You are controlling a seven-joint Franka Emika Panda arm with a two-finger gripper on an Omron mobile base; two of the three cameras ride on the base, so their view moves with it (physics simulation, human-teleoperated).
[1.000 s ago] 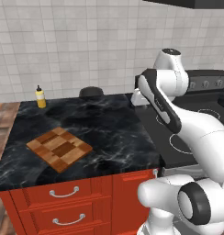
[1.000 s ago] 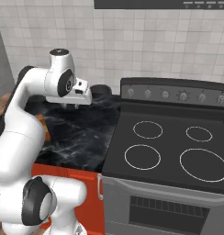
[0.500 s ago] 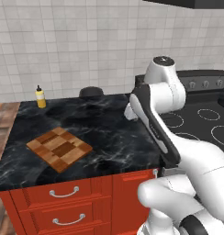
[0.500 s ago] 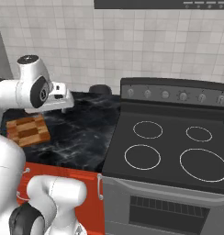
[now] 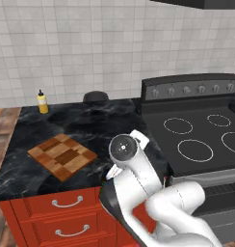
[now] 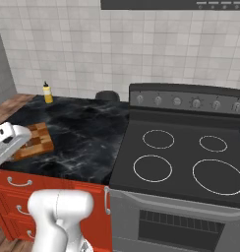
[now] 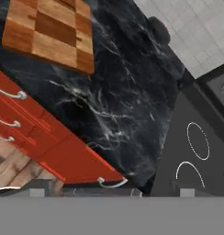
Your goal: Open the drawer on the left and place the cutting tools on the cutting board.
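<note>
one cutting board [image 5: 62, 156], one yellow bottle [image 5: 42, 102], four stove rings [image 6: 152, 168].

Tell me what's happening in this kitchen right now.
The white robot arm is bent low in front of the red cabinets, holding nothing that can be seen. The top drawer is shut, so its contents are hidden. The checkered cutting board lies bare on the black counter, with a yellow bottle by the wall.

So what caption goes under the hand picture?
Looking down at the checkered cutting board, dark counter and closed red drawer.
</note>
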